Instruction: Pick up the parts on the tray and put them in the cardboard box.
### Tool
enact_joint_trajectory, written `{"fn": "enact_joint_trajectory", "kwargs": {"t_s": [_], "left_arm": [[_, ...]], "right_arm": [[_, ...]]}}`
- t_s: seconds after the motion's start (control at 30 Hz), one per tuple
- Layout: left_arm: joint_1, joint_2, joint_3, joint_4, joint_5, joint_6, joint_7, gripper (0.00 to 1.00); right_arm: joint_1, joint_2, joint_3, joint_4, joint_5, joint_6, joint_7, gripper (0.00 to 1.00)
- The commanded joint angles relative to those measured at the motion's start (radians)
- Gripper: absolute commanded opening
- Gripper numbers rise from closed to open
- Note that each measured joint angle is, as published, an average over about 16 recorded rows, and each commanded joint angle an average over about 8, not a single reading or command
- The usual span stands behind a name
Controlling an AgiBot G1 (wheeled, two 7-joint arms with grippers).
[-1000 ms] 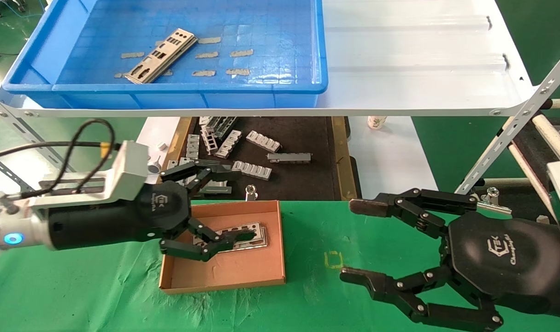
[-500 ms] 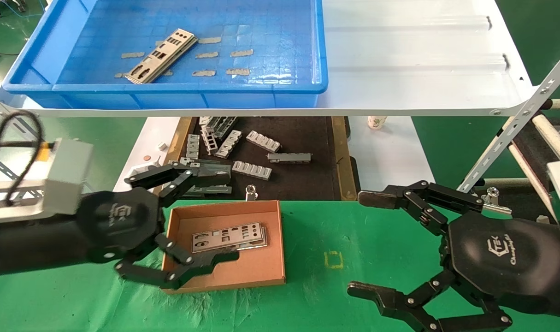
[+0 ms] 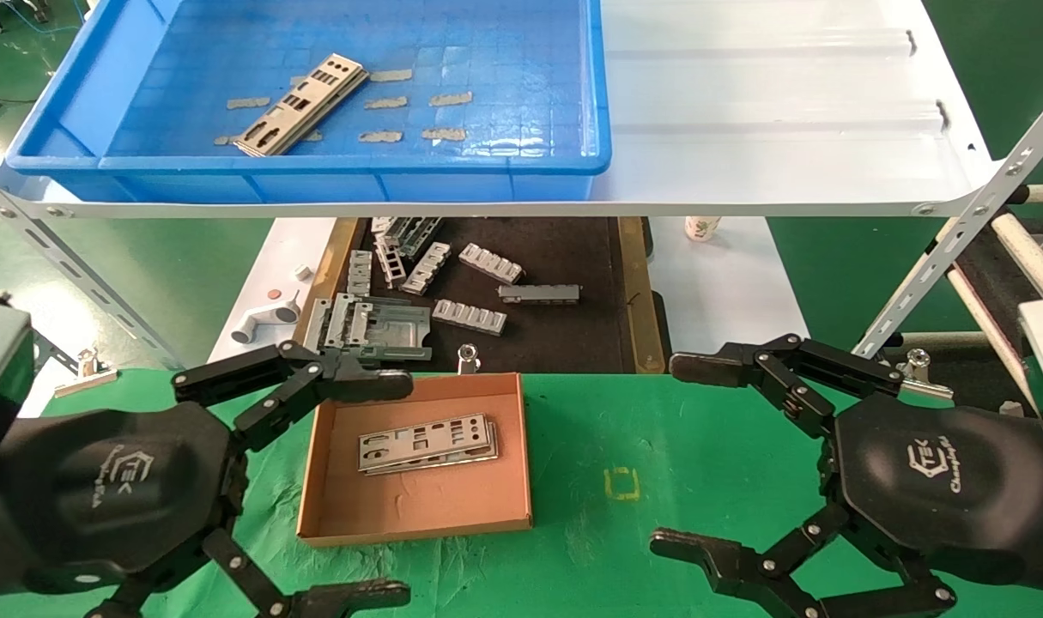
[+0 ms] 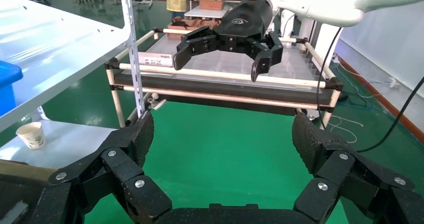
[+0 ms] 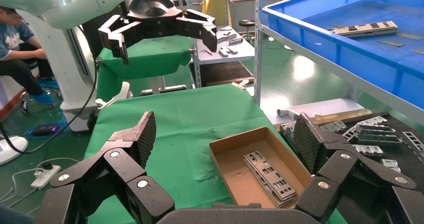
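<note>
A silver punched plate [image 3: 300, 105] lies at an angle on the floor of the blue tray [image 3: 521, 163] on the white shelf; it also shows in the right wrist view [image 5: 367, 29]. The cardboard box [image 3: 504, 512] sits on the green cloth and holds a small stack of plates [image 3: 427, 443], also seen in the right wrist view [image 5: 270, 178]. My left gripper [image 3: 375, 485] is open and empty at the lower left, beside the box. My right gripper [image 3: 688, 455] is open and empty at the lower right.
Below the shelf a dark mat with wooden side strips [image 3: 555, 326] holds several grey ribbed brackets [image 3: 469, 316]. A white pipe fitting [image 3: 259, 319] lies to its left, a paper cup [image 3: 700, 227] to its right. A yellow square mark [image 3: 621, 483] sits on the cloth.
My left gripper has drawn back out of the box towards the lower left, open and empty, leaving the plates lying in the box. My right gripper opened slightly wider.
</note>
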Motion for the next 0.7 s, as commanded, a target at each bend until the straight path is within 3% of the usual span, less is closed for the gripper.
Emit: {"fn": "enact_joint_trajectory", "kwargs": {"t_s": [0.03,0.7], "left_arm": [[0.013,-0.011,-0.013,-0.025,-0.008,0.001,-0.012,1.0],[0.0,0.0,0.0,0.001,0.001,0.0,-0.002,1.0]], "right_arm": [[0.0,0.0,0.0,0.0,0.0,0.0,0.0,1.0],[0.0,0.0,0.0,0.0,0.0,0.0,0.0,1.0]]}}
